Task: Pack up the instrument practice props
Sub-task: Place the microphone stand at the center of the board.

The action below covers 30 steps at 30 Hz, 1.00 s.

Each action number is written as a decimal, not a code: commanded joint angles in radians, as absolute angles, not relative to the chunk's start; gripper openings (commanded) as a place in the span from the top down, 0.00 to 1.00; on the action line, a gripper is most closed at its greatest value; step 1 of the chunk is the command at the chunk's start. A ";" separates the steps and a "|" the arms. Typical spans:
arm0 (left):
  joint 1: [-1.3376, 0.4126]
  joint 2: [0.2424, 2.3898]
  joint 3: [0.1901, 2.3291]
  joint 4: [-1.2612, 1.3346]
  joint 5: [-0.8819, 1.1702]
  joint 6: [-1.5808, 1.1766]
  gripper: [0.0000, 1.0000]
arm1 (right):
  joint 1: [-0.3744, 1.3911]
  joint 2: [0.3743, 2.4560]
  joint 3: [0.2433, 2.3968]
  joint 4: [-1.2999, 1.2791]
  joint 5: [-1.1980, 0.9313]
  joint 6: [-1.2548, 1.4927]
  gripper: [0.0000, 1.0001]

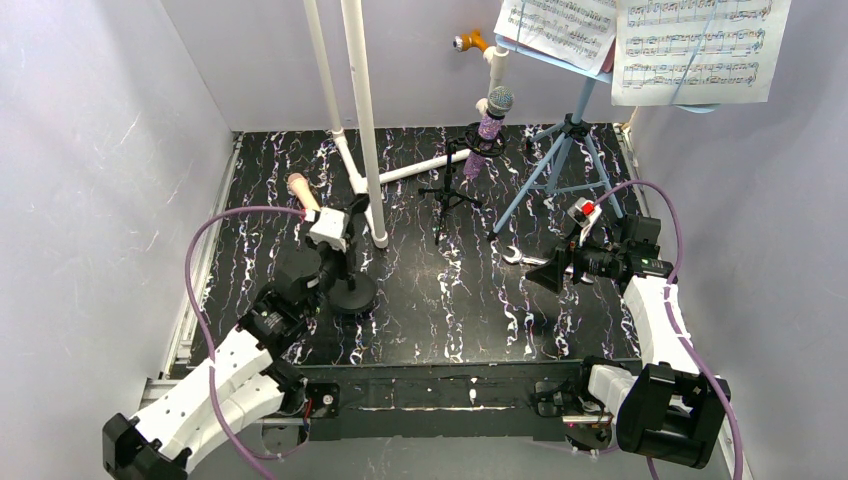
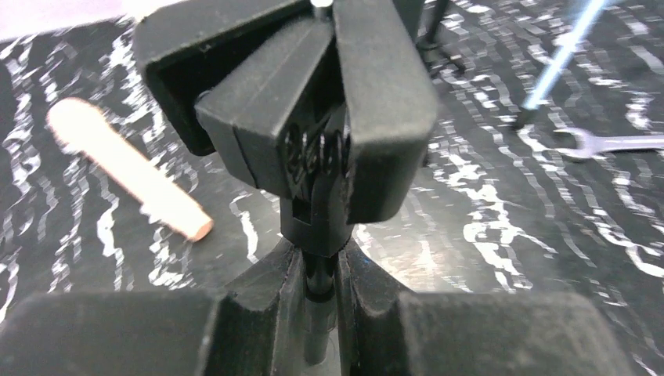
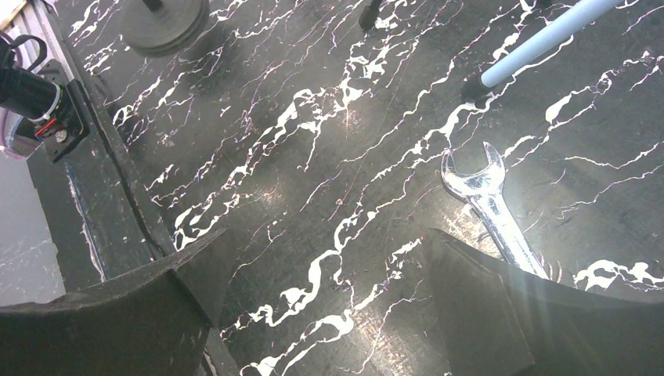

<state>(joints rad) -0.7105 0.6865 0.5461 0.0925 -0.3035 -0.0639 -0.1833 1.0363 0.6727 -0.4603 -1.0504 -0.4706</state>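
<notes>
The left gripper [image 2: 317, 270] has its fingers pinched narrow around the thin black stem of the holder [image 2: 313, 157]. The holder's clip fills the top of the wrist view, and its round base hangs above the table at lower left of centre in the top view. The peach mic [image 2: 129, 168] lies flat to the left of it.

The right gripper [image 3: 327, 247] hangs with fingers spread wide, holding nothing, over bare table. The wrench [image 3: 489, 204] lies by its right finger.

Further back, the purple mic [image 1: 490, 120] stands in the black tripod [image 1: 452, 195]. Right of that, the blue rack [image 1: 570, 128] carries pages [image 1: 700, 45] in the upper right corner. White pipes [image 1: 360, 100] rise at upper centre.

The table [image 1: 450, 300] is black with white marbling, and pale lilac walls [image 1: 100, 150] close three sides.
</notes>
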 commanded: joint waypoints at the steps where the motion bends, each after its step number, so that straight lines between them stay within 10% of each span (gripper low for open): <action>1: -0.544 0.728 0.624 0.071 -0.355 -0.065 1.00 | -0.188 1.035 0.673 -0.431 -1.071 -0.476 0.02; 30: -0.086 1.226 0.805 0.498 -0.404 -0.022 1.00 | -0.187 1.031 0.676 -0.446 -1.084 -0.491 0.02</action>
<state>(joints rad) -0.1097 1.2003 0.7403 0.3199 -0.3511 -0.0536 -0.1833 1.0363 0.6727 -0.4610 -1.0542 -0.4747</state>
